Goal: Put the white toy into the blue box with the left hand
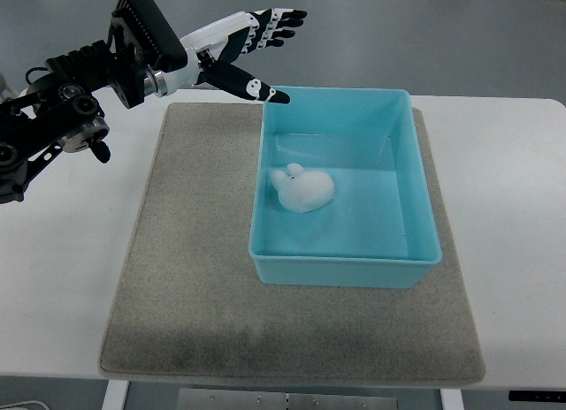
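White toy point(302, 188) lies inside blue box point(343, 253), on its floor, left-centre, nothing touching it. Box sits on grey mat point(195, 277), right half, mat on white tabletop point(53, 286). Left hand point(243, 48) up at top left, just beyond box's far-left corner, fingers spread & empty, thumb over the box rim. Right arm not visible.
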